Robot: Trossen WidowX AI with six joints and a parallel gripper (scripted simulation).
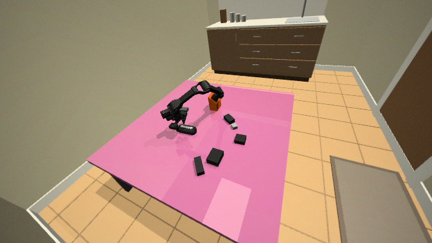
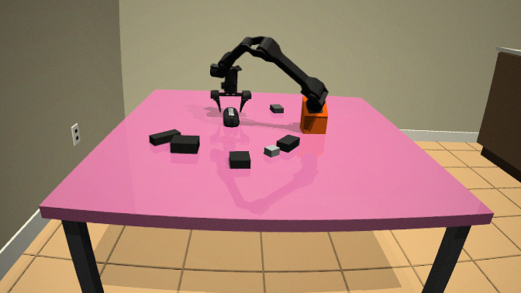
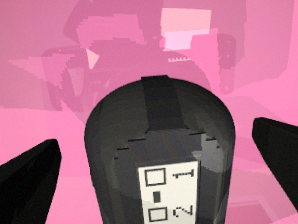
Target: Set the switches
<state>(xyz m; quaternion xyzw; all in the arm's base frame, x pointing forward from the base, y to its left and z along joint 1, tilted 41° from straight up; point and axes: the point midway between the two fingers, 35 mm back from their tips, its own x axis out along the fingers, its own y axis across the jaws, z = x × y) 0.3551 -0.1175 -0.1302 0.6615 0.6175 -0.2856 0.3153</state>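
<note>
The dark grey rounded controller unit [image 2: 231,116] lies label-up on the pink bench [image 2: 349,184], directly beneath the wide-open, empty end effector [image 2: 230,109], its long axis crossing the finger gap.

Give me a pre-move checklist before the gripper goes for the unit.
1. Gripper open, nothing held: ok.
2. Unit lying label up on the table, between the fingers' line: ok.
3. Label readable: squares 1 and 2 empty; 3 to 6 out of the wrist view: not ok.
4. Other blocks, nearest one, apart from the unit: ok.
5. Switch positions: hidden underneath, cannot tell.
</note>
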